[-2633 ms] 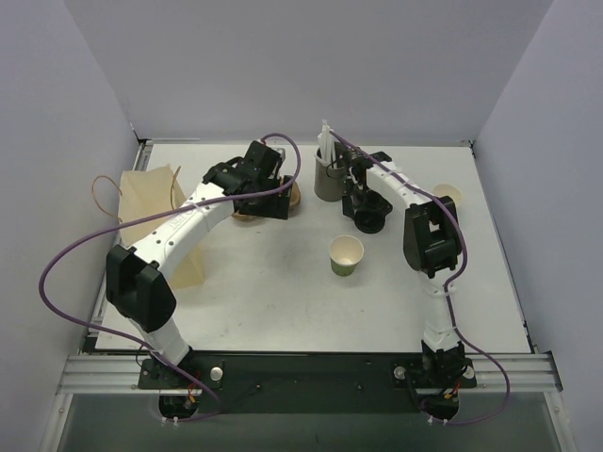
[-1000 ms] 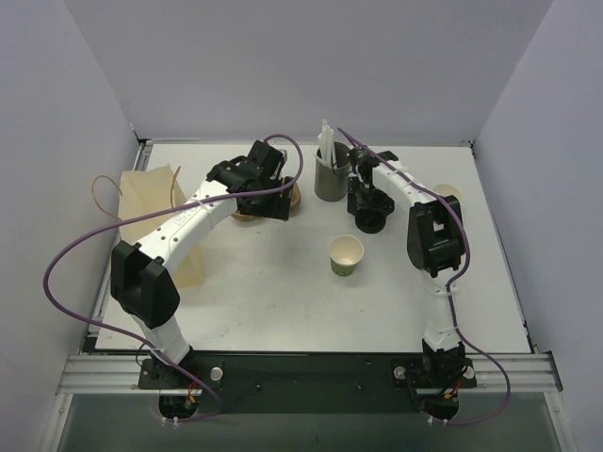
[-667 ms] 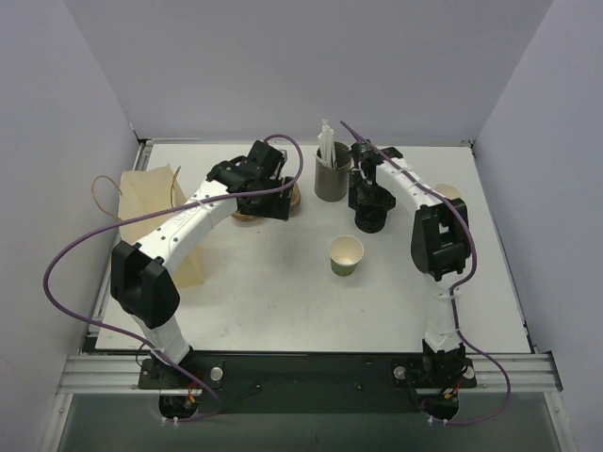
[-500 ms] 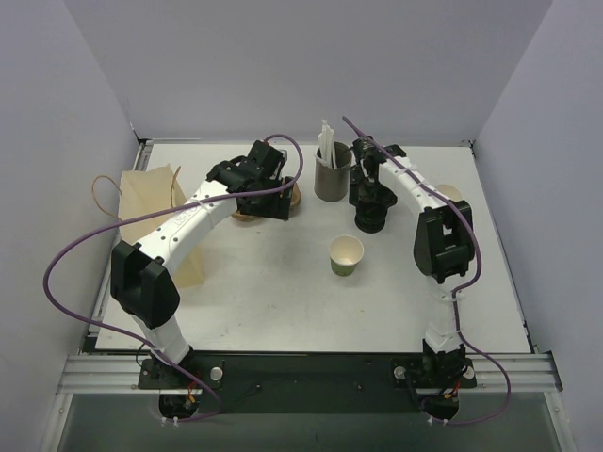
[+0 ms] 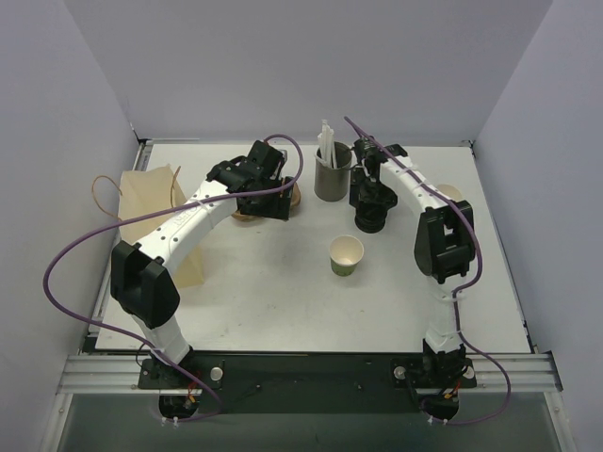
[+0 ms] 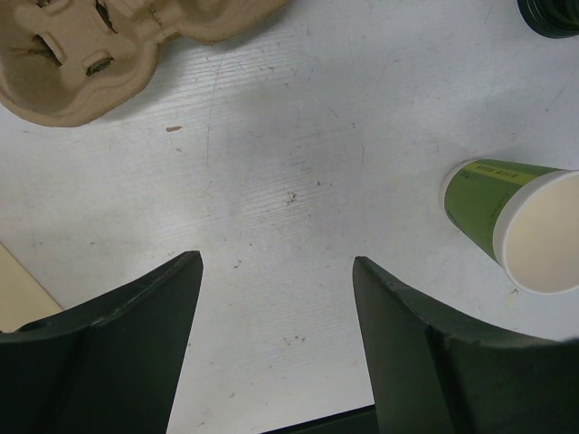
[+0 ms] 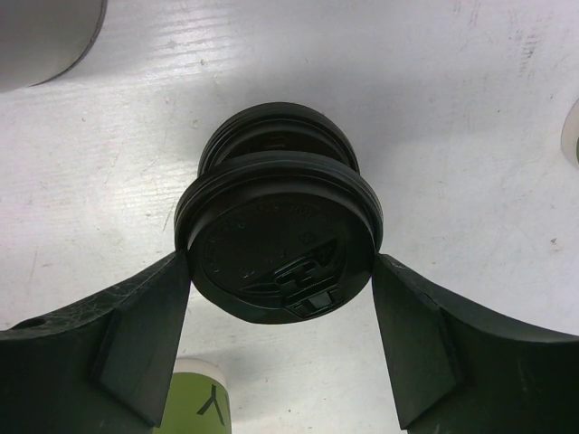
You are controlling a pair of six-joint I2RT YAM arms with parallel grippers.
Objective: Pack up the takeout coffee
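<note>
The green paper cup (image 5: 346, 255) stands upright and open-topped, with no lid, near the table's middle; it also shows in the left wrist view (image 6: 507, 217) and at the bottom of the right wrist view (image 7: 194, 398). My right gripper (image 7: 280, 271) is shut on a round black lid (image 7: 280, 240), held by its edges just above a stack of black lids (image 7: 271, 131). In the top view the right gripper (image 5: 368, 200) is behind the cup. My left gripper (image 6: 276, 271) is open and empty above bare table, at the back left (image 5: 268, 202).
A grey cylindrical cup with white straws (image 5: 330, 174) stands just left of the lid stack (image 5: 369, 222). A brown pulp cup carrier (image 6: 109, 45) lies by the left gripper. A tan paper bag (image 5: 151, 217) lies at the left edge. A pale round object (image 5: 450, 194) sits at the right.
The right arm has swung its elbow slightly to the right and raised its gripper over the lid stack, with a lid between the fingers. The left arm and the cup have not moved.
</note>
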